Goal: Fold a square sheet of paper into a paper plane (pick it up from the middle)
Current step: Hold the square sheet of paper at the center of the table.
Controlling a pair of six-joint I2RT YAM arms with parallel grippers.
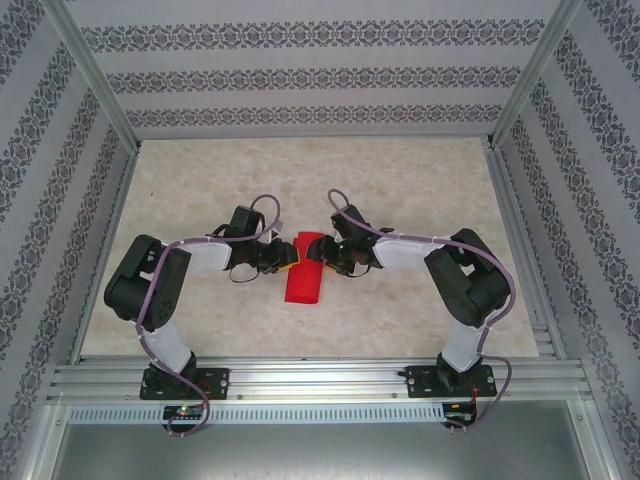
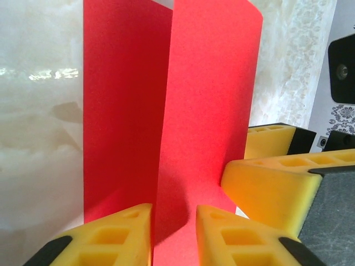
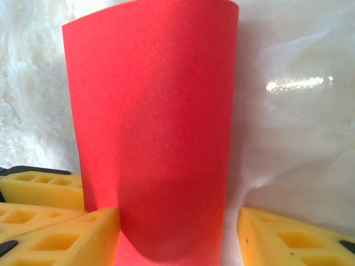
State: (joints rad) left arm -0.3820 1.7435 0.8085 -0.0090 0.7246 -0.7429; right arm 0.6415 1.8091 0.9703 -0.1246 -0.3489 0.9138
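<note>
Two hands meet at one bright red square sheet of thin paper (image 1: pixel 303 275), which lies folded lengthwise on the pale marbled table (image 1: pixel 400 190), one flap standing up from the crease. The left hand (image 2: pixel 173 208) sits at the sheet's left side, its yellow fingers (image 2: pixel 111 235) narrowly apart either side of the raised flap; whether they touch it is hard to tell. The right hand (image 3: pixel 178 213) sits at the sheet's right side, fingers (image 3: pixel 294 238) spread wide around the curved flap, gripping nothing.
</note>
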